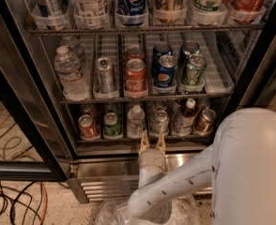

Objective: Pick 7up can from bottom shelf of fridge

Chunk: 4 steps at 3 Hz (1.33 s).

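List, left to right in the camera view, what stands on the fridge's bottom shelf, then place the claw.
Red can, green can, clear bottle, 7up can, white-capped bottle, copper-brown can. The claw, open, is below the clear bottle and 7up can.

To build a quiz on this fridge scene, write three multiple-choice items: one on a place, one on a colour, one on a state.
1. Where is the gripper?
A. Up at the top rack
B. Just in front of the bottom shelf
C. On the floor

2. What colour is the leftmost can on the bottom shelf?
A. Red
B. Blue
C. Black

3. The 7up can is:
A. Standing on the shelf
B. Lifted out
C. Lying on its side

Answers: B, its open fingers reach the rack's front edge; A, its sides are red; A, it stands upright in its lane.
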{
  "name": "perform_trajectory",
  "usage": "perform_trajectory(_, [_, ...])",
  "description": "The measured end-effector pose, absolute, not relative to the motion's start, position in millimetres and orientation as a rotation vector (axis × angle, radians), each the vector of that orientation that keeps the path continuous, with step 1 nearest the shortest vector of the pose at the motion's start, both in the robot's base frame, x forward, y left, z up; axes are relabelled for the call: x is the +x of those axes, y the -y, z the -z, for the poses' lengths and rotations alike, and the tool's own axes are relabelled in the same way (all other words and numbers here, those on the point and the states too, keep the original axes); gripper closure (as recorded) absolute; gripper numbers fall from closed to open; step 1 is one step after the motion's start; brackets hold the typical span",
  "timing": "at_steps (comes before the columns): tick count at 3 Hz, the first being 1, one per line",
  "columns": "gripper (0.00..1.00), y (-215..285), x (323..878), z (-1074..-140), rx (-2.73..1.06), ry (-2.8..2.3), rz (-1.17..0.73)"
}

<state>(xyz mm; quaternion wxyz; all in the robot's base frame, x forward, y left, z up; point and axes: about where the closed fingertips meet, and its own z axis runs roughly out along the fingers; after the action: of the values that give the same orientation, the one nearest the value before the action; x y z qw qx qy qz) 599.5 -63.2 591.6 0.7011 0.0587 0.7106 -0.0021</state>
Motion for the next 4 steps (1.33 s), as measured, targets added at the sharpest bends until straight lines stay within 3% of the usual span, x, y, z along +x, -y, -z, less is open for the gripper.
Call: perform_trajectory(4, [0.47,68,617,-582,0.145,-1.593,0.090])
